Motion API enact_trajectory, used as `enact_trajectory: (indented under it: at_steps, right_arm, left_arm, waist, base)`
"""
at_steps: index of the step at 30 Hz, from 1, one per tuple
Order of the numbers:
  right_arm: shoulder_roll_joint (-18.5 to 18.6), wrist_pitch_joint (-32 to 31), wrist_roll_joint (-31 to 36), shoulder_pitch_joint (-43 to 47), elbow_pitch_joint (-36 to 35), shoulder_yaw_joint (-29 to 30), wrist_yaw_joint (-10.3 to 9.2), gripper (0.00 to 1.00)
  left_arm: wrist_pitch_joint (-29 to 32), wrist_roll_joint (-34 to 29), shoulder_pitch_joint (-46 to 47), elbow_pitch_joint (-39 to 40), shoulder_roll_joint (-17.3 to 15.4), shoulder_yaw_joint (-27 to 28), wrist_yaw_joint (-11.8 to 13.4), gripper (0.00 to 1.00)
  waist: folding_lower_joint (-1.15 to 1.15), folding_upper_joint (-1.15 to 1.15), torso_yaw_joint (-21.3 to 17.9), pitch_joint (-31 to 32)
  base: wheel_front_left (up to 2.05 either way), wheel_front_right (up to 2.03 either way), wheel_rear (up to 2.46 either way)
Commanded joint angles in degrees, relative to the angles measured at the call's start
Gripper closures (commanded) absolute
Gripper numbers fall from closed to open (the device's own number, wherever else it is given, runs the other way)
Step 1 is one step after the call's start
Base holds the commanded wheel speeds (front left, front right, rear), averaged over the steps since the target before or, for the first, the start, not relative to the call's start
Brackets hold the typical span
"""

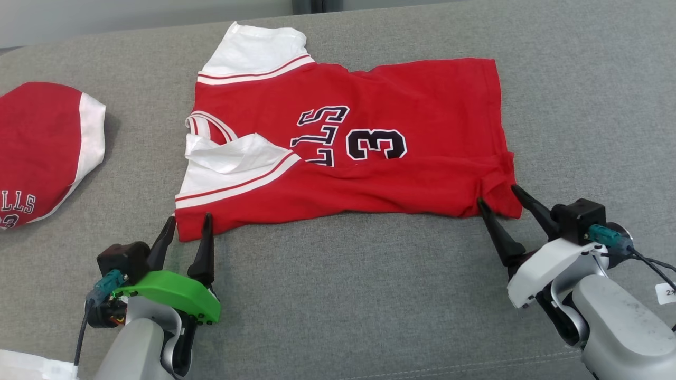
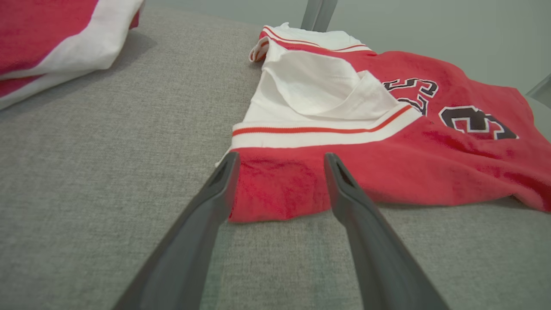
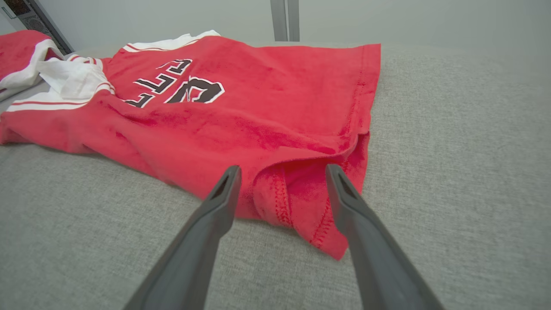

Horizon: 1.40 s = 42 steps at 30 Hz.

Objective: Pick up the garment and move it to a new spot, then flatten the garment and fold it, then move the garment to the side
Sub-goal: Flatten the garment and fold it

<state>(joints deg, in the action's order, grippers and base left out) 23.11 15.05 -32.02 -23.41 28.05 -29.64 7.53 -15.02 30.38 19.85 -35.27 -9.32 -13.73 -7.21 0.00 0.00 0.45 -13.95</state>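
Far left: a folded red-and-white jersey bundle (image 1: 42, 153) lies on the grey woven cushion surface (image 1: 343, 295), well apart from the work.
Left gripper (image 1: 189, 218): low at the garment's near collar-side corner, its jaws apart with the red corner lying loose between them and nothing clamped.
Garment: the red short-sleeved jersey with white sleeves and dark lettering (image 1: 343, 142) lies spread across the middle of the cushion, collar to the left and hem to the right.
Right gripper (image 1: 496, 194): at the near hem corner, jaws apart and straddling the rumpled hem, gripping nothing.
Done, as judged: the garment looks placed and mostly flat. The lettering is cut off along the near edge and one sleeve is turned in, which suggests a first lengthwise fold.
Left: smoothing the hem corner, the further folds, then moving the garment aside.
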Motion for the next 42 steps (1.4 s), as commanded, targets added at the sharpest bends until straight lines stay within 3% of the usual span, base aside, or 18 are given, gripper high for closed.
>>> enact_trajectory:
  at_steps: [1,7,12,20,21,22,23,24,25,32,42]
  right_arm:
    - [-0.63,0.16,1.37,0.87,-0.26,-0.10,-0.09,0.00]
    - [-2.50,0.17,6.66,0.60,2.22,1.25,-0.09,0.00]
    - [-4.46,0.17,12.70,0.39,4.73,6.22,-0.09,0.00]
    - [-8.19,0.16,14.40,0.49,8.68,10.26,-0.09,0.00]
    - [-8.76,0.16,14.21,0.20,9.18,10.32,-0.09,0.00]
    - [-9.36,0.16,13.67,-0.04,9.95,10.27,-0.09,0.00]
    - [-9.64,0.15,13.26,-0.24,10.49,10.22,-0.09,0.55]
    - [-9.92,0.14,12.79,-0.59,10.66,10.24,-0.09,0.90]
    - [-10.08,0.14,12.52,-0.74,10.64,10.32,-0.09,1.00]
    - [-10.05,0.16,11.36,0.34,8.51,12.59,-0.09,1.00]
    - [-8.15,0.17,9.38,10.47,1.33,14.19,-0.10,1.00]
  left_arm:
    - [-0.18,-1.64,0.16,-0.71,-0.27,-0.08,0.38,0.00]
    - [-0.19,-3.83,1.87,-4.11,0.18,0.03,0.44,0.00]
    - [-0.18,-4.63,3.32,-5.94,0.44,1.19,0.25,0.00]
    - [-0.10,-5.21,5.25,-9.33,1.06,2.85,0.04,0.00]
    - [-0.09,-5.20,5.49,-9.72,1.19,2.96,-0.02,0.07]
    - [-0.06,-5.31,5.77,-10.27,1.29,2.97,-0.08,0.53]
    - [-0.06,-5.38,5.95,-10.28,1.30,3.08,-0.13,0.73]
    - [-0.07,-5.37,6.07,-10.19,1.40,3.30,-0.19,1.00]
    - [-0.07,-5.50,6.08,-10.19,1.47,3.35,-0.23,1.00]
    - [-0.11,-4.99,3.60,-6.97,1.48,4.56,-0.35,1.00]
    - [-0.12,-3.61,-8.15,3.20,1.23,4.85,-0.34,1.00]
  waist:
    - [0.00,0.00,0.01,-0.11]
    - [0.00,0.00,-0.19,-0.67]
    - [0.00,0.00,-0.47,-1.41]
    - [0.00,0.00,-1.08,-2.11]
    - [0.00,0.00,-1.11,-2.17]
    - [0.00,0.00,-1.10,-2.19]
    - [0.00,0.00,-1.09,-2.21]
    - [0.00,0.00,-1.04,-2.24]
    - [0.00,0.00,-0.99,-2.25]
    - [0.00,0.00,-0.50,-0.56]
    - [0.00,0.00,0.39,5.91]
  base:
    - [0.00,0.00,0.00]
    - [0.00,0.00,0.00]
    - [0.00,0.00,0.00]
    - [0.00,0.00,0.00]
    - [0.00,0.00,0.00]
    - [0.00,0.00,0.00]
    - [0.00,0.00,0.00]
    - [0.00,0.00,0.00]
    - [0.00,0.00,0.00]
    - [0.00,0.00,0.00]
    - [0.00,0.00,0.00]
